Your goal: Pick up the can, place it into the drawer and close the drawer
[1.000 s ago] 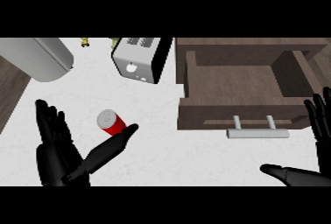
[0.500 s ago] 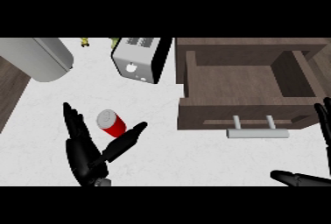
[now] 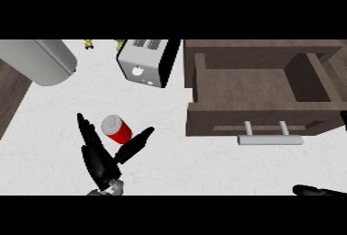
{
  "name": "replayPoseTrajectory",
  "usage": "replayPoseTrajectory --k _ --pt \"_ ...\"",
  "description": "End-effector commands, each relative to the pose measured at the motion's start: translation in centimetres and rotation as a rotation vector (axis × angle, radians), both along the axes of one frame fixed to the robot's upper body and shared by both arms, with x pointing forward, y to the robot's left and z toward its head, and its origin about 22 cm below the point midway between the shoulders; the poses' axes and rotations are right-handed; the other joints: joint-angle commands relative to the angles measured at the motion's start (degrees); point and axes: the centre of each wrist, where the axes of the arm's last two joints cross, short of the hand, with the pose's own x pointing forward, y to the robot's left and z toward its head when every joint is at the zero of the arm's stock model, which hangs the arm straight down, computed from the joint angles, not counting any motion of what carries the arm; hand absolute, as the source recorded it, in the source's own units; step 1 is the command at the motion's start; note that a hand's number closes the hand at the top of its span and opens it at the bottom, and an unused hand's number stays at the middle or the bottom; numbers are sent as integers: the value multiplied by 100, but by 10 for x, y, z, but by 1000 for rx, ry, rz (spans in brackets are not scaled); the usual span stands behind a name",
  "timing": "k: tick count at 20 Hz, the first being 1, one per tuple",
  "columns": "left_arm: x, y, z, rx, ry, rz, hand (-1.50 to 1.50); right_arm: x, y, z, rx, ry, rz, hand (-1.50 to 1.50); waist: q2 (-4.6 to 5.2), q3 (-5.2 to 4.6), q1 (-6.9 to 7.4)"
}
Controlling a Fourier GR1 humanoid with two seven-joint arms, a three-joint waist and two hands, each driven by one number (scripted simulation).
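Since the earlier frame, left hand (image 3: pixel 102 158) closes in, its fingers (image 3: pixel 86 133) spread and released either side of the can (image 3: pixel 116 129) on the bench (image 3: pixel 224 170); drawer (image 3: pixel 257 87) open, nothing yet lifted.

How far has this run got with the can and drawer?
Early stage. Nothing is done yet: the red can stands on the counter, and the drawer is open with nothing in it. The left hand brackets the can, fingers straight, not gripping. Grasping, placing and closing remain.
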Motion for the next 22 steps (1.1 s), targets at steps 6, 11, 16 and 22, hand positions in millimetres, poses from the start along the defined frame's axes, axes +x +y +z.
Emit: replayPoseTrajectory --k 6,11,16,22 --pt "-11 13 -53 -30 37 56 -150 -18 5 13 10 2 -2 -150 -2 -6 -11" --pt "-2 31 -75 -59 37 70 -150 -15 0 18 10 -4 -30 -150 0 -3 -6" --pt "2 48 -97 -88 20 88 -150 -32 -7 9 -18 -6 -23 -150 -2 -1 -29" --pt "2 40 -115 -85 37 105 -150 -7 -16 15 -22 1 -2 -150 1 1 0"
